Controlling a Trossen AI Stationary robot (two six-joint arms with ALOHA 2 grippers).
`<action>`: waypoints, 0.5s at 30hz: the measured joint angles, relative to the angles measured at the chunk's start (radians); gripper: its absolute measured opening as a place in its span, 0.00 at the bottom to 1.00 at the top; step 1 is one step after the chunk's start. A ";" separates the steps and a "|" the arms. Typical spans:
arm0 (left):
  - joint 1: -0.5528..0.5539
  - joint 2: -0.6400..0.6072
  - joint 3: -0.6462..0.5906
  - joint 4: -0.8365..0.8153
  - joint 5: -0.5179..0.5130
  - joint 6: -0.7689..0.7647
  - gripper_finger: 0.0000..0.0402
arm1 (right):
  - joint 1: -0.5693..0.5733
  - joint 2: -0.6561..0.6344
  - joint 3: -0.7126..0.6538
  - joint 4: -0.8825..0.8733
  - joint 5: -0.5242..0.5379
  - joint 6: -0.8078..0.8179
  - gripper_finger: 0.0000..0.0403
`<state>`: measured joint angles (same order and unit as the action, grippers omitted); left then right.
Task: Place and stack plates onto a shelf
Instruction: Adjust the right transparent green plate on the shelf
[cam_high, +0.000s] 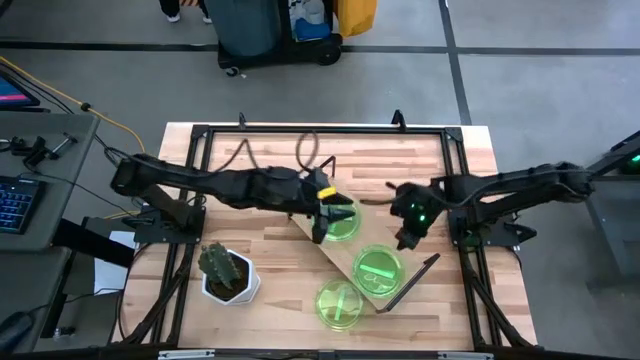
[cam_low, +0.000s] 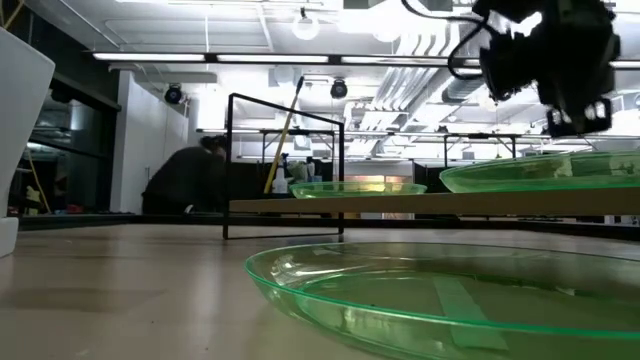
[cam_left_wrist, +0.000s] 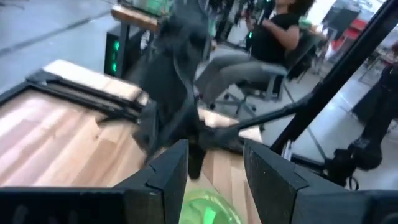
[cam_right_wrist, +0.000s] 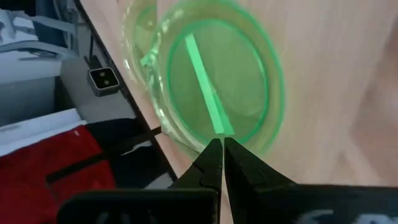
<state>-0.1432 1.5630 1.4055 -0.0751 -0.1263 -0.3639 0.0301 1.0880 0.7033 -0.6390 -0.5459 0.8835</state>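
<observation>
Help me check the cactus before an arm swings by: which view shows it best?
The high view: the cactus stands in its white pot at the table's front left, whole and unobstructed. The low view catches only a white pot edge. Neither wrist view shows it.

- Plate (cam_left_wrist: 208, 210) cut off by the left wrist frame edge, partly hidden behind fingers (cam_left_wrist: 169, 171).
- Near plate (cam_low: 460, 295) cropped in low view.
- Other arm (cam_left_wrist: 177, 74) blurred in left wrist view.

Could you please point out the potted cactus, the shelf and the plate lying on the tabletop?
Potted cactus (cam_high: 226, 268): high view, on the green plant.
Shelf (cam_high: 347, 254): high view, bare wood between two plates.
Plate on the tabletop (cam_high: 339, 304): high view, its middle bar.
</observation>
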 joint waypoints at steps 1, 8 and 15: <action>-0.001 -0.019 -0.007 -0.001 -0.011 0.000 0.36 | 0.016 0.011 -0.022 0.048 -0.005 0.035 0.00; -0.002 -0.059 -0.027 0.001 -0.068 0.009 0.36 | 0.079 0.124 -0.043 0.249 0.004 0.166 0.00; -0.001 -0.053 -0.027 -0.013 -0.067 0.009 0.36 | 0.107 0.262 -0.006 0.258 0.056 0.182 0.00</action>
<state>-0.1444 1.5105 1.3788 -0.0883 -0.1936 -0.3548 0.1370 1.3501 0.6972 -0.3811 -0.4899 1.0657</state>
